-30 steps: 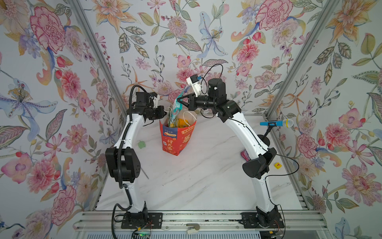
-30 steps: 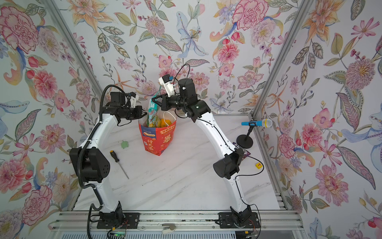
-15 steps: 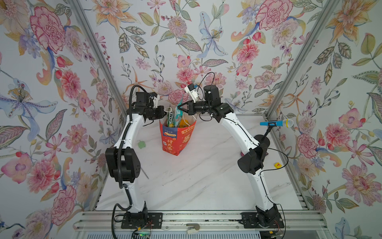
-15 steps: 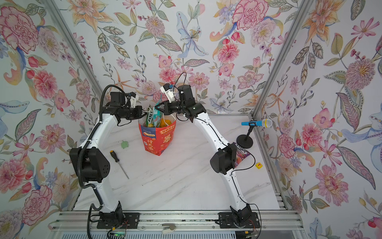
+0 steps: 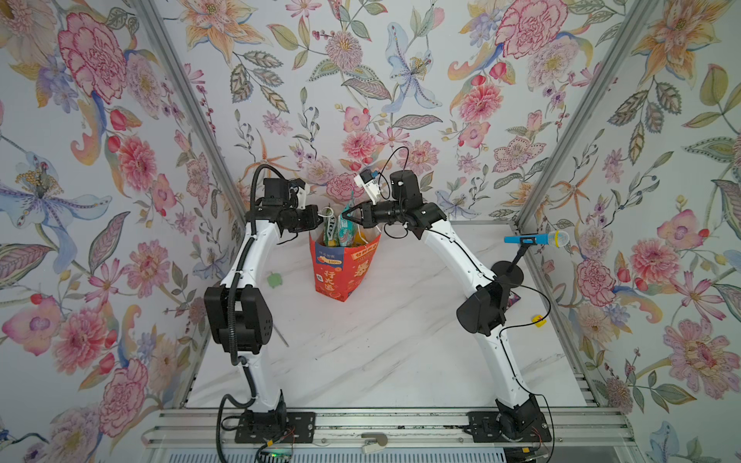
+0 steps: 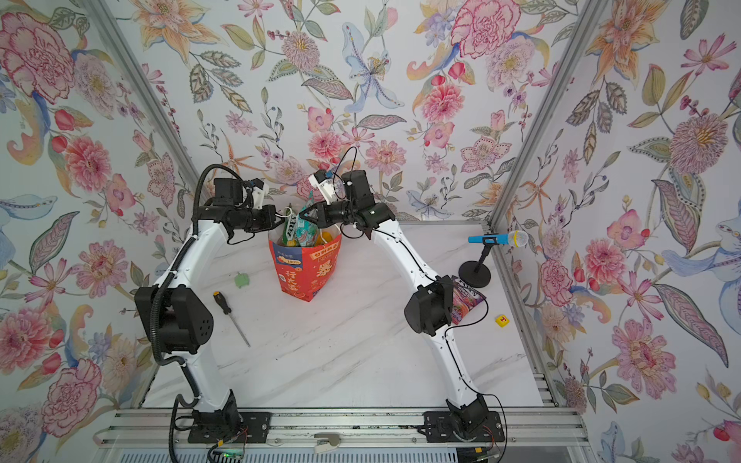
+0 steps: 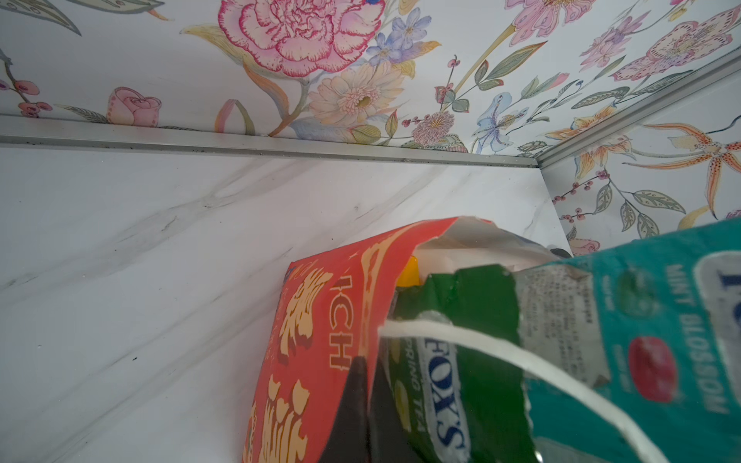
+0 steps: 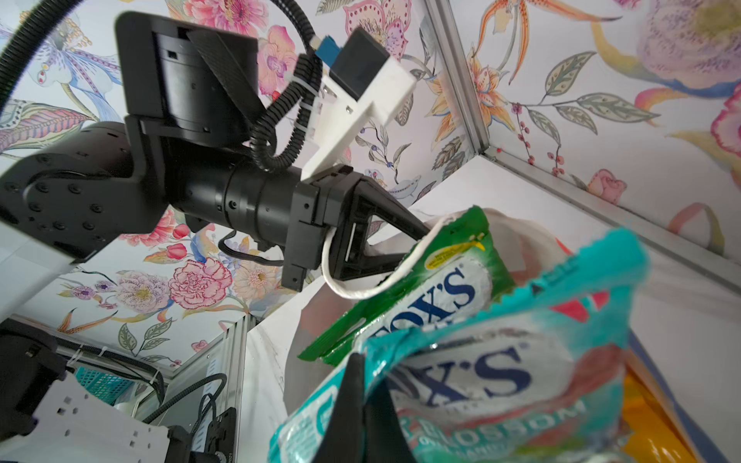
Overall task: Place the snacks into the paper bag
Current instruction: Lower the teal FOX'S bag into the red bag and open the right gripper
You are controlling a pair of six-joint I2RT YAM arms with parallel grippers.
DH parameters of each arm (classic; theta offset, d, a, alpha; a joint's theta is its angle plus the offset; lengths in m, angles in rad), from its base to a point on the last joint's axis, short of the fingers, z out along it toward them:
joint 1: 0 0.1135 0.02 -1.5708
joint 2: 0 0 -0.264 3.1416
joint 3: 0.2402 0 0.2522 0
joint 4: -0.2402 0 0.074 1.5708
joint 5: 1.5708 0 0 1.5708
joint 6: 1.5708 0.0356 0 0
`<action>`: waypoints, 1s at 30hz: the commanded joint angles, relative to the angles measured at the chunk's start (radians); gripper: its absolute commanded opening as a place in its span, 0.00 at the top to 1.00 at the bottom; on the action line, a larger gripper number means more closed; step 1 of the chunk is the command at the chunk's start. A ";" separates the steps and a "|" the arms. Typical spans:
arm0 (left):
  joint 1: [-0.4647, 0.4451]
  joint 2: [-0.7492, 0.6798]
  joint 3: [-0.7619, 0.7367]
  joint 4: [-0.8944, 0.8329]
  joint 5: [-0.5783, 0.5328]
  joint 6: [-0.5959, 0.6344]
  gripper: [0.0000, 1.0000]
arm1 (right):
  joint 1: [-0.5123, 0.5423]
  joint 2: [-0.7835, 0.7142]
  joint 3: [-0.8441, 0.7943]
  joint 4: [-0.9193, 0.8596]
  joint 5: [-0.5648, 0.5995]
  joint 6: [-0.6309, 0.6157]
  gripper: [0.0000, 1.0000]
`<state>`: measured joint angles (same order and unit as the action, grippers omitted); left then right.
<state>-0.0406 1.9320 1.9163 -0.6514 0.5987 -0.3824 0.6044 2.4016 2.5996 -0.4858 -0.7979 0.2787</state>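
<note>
Printed words on a gift bag and three snack packets.

In the left wrist view the red paper bag (image 7: 316,304) showed the yellow letters "ICH" beside large yellow Chinese characters. In both top views the blue part of its side panel read "100%", with more yellow Chinese characters below. The green packet (image 7: 473,312) read "FOX'S" in dark blue on white, with "PRING TEA" alongside, the start of that wording hidden. The teal packet (image 7: 657,304) read "MINT BLOSSOM" in white; the right wrist view caught only "X'S" and "BLOSSOM" on it. A purple packet (image 6: 467,298) lying on the table (image 6: 361,340) read "FOX'S" in a top view.
</note>
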 commanded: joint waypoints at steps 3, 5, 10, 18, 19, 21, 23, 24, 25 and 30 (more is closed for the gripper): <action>0.003 -0.003 0.062 0.024 0.019 -0.001 1.00 | 0.036 0.016 0.030 -0.036 0.039 -0.028 1.00; 0.003 -0.003 0.064 0.022 0.019 -0.002 1.00 | 0.036 0.025 0.030 -0.040 0.059 -0.017 0.99; 0.002 -0.002 0.062 0.024 0.019 -0.002 1.00 | 0.036 0.055 0.036 -0.039 0.073 0.016 0.83; 0.004 -0.006 0.059 0.021 0.020 0.002 1.00 | 0.062 0.061 0.049 -0.038 0.079 0.048 0.56; 0.005 -0.008 0.058 0.021 0.019 0.003 1.00 | 0.063 0.045 0.053 -0.038 0.088 0.045 0.54; 0.008 -0.007 0.055 0.022 0.020 0.004 1.00 | 0.059 0.008 0.060 -0.039 0.116 0.043 0.50; 0.008 -0.008 0.054 0.025 0.022 0.002 1.00 | 0.053 -0.038 0.060 -0.039 0.142 0.040 0.46; 0.010 -0.008 0.052 0.027 0.023 0.002 1.00 | 0.049 -0.057 0.059 -0.038 0.158 0.041 0.41; 0.009 -0.008 0.052 0.028 0.024 0.001 1.00 | 0.049 -0.079 0.057 -0.039 0.181 0.043 0.37; 0.011 -0.010 0.052 0.029 0.027 0.001 1.00 | 0.014 -0.186 0.010 -0.038 0.265 0.058 0.32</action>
<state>-0.0395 1.9377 1.9274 -0.6621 0.5987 -0.3820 0.6483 2.3199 2.6213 -0.5354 -0.5991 0.3290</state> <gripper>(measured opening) 0.047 0.675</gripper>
